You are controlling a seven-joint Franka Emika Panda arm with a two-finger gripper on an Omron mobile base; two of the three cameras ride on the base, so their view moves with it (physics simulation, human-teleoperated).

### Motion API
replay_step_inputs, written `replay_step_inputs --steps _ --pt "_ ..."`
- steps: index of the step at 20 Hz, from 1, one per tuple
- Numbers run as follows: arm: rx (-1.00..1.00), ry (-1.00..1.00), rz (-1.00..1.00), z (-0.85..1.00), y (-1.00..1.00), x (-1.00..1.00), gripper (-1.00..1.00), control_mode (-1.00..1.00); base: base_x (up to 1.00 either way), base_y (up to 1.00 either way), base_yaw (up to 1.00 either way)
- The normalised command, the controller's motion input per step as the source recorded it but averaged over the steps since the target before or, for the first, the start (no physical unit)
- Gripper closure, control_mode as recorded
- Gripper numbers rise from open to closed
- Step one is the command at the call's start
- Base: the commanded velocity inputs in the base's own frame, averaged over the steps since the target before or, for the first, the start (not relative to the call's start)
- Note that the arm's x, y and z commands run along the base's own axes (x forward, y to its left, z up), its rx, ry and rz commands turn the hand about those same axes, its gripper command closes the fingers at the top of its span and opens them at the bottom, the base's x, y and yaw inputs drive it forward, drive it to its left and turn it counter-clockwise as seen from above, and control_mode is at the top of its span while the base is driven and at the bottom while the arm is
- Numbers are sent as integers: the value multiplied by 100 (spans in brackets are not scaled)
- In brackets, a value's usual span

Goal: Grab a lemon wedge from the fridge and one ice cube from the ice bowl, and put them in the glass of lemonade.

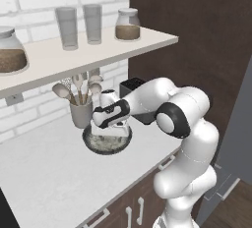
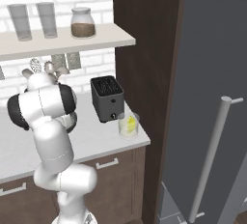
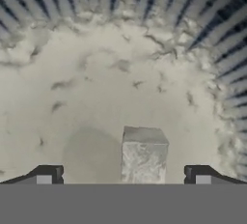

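Base views: behind arm, left and right, facing forward-down; both share counter (image 1: 44, 173), shelf (image 2: 72, 42). Hand view: close, looking into bowl (image 3: 120, 88).

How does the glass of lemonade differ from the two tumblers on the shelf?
The glass of lemonade is short, holds pale yellow liquid with a yellow piece in it, and stands on the counter beside the toaster. The two tumblers are taller, greyish, look empty, and stand on the shelf. All three are upright.

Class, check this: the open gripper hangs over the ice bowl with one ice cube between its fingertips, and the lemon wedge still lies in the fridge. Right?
Not quite. The lemon wedge already sits in the glass of lemonade, as the right base view shows. The open gripper does hang over the ice bowl, ice cube between its fingertips.
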Motion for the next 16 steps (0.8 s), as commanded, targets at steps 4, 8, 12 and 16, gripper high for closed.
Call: replay_step_inputs --steps 4,8,12,16 --pt "-1 0 -25 4 0 12 -100 -100 0 0 0" --pt "-7 0 -20 -1 0 0 -100 -100 0 0 0" --pt "-17 0 -12 -7 0 0 -100 -100 0 0 0" --pt "-17 0 -5 0 -6 0 -100 -100 0 0 0"
